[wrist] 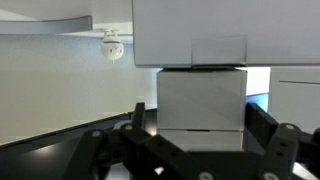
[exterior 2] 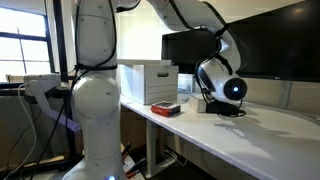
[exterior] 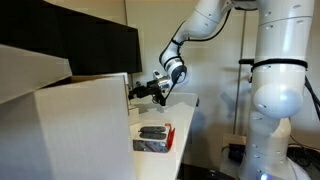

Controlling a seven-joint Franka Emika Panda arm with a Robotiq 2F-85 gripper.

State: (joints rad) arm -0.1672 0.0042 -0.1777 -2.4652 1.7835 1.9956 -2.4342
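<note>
The white box (exterior: 85,125) stands on the counter (exterior: 184,114), in front of a dark monitor (exterior: 90,45). The end effector (exterior: 148,92) hangs just beside the box's right side, level with its upper part. Its fingers are spread wide and grasp nothing; whether a fingertip touches the box cannot be told. In the wrist view the box sits straight ahead between the two fingers. The likeliest trouble, as I judge it, is a shove: any push further left with the fingers this wide could slide the box along the counter or tip it back against the monitor. A small red-and-black object (exterior: 153,135) lies on the counter below the wrist, nearer than the box. If the arm dropped carelessly, it could strike that object or sweep it toward the counter's near edge.
</note>
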